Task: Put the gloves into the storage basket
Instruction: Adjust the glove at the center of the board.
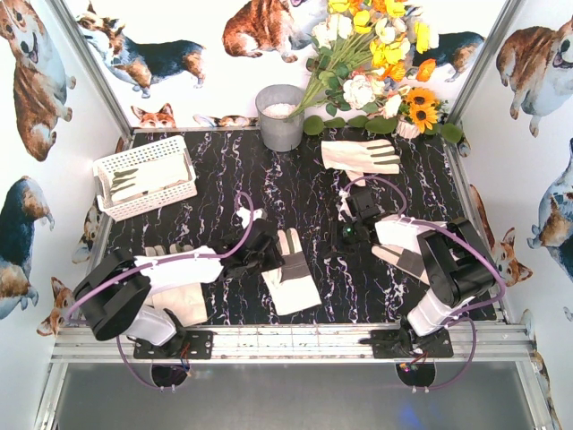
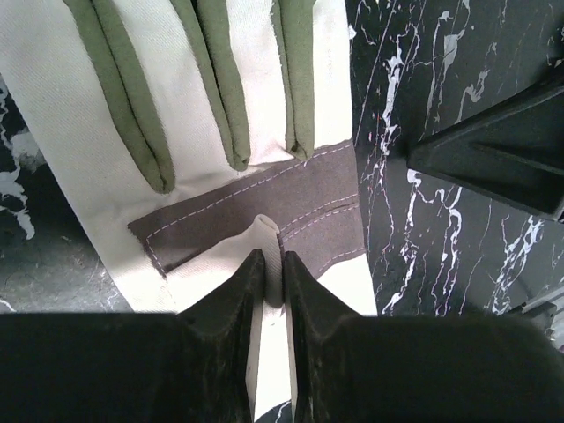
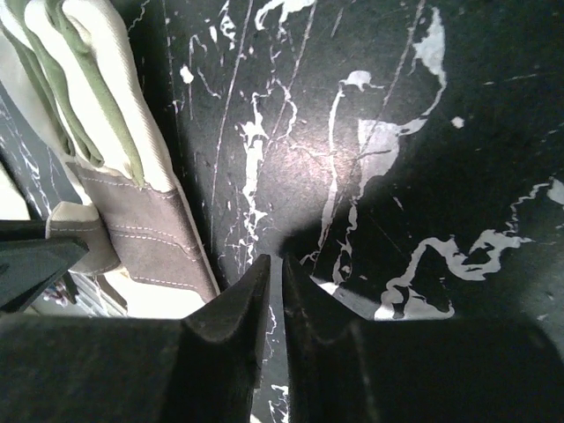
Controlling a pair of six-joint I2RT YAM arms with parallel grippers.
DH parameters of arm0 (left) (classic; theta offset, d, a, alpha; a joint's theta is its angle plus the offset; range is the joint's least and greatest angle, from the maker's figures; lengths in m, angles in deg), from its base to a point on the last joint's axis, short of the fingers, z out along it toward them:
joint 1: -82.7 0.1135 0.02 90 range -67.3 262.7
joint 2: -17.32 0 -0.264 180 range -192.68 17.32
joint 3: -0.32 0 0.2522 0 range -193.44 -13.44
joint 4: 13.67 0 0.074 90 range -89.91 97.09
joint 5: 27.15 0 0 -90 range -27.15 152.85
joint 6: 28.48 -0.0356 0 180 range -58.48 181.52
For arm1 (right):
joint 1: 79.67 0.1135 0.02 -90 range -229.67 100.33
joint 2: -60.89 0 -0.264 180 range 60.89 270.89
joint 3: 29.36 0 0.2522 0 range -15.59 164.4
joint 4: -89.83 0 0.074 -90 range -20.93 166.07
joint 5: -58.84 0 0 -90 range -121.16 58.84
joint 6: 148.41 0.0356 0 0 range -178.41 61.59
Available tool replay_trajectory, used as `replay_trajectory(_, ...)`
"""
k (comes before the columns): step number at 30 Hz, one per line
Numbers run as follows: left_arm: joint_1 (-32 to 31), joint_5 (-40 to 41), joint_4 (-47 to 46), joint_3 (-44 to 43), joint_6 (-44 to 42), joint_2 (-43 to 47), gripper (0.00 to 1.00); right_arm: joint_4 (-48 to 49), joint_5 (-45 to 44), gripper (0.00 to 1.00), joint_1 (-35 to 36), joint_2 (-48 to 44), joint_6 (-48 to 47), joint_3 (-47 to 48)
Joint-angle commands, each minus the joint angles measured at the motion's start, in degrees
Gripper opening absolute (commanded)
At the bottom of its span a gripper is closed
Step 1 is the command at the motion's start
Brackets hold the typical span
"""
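Note:
A cream glove with grey palm patch [image 1: 291, 273] lies flat at mid table. My left gripper [image 1: 261, 246] is at its left edge, shut on a raised fold of that glove [image 2: 220, 88] in the left wrist view, jaws [image 2: 271, 260] pinching cream fabric by the grey patch. My right gripper [image 1: 351, 231] is shut and empty just over bare table [image 3: 275, 264], with the glove [image 3: 115, 176] to its left. Other gloves lie at back right [image 1: 361, 157], under the right arm [image 1: 403, 258] and under the left arm [image 1: 183, 300]. The white lattice basket [image 1: 175, 199] at back left holds one glove [image 1: 134, 182].
A grey round metal bucket [image 1: 280, 116] stands at the back middle, with a bunch of flowers [image 1: 376, 63] to its right. Printed walls close in both sides and the back. A metal rail [image 1: 286, 340] runs along the near edge.

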Motion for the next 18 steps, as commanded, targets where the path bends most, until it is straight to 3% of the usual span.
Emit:
replay_trajectory(1, -0.40, 0.85, -1.19, 1.91, 0.89, 2.66, 0.07, 4.99, 4.56, 0.18, 0.52, 0.02, 0.84, -0.20)
replay_trajectory(10, -0.40, 0.02, -2.12, 2.44, 0.08, 3.34, 0.00, 9.13, 7.12, 0.35, 4.31, 4.85, 4.00, 3.51)
replay_trajectory(18, -0.40, -0.01, -2.43, 2.68, 0.00, 3.79, 0.00, 9.26, 5.32, 0.36, 8.42, 9.62, 4.44, 7.00)
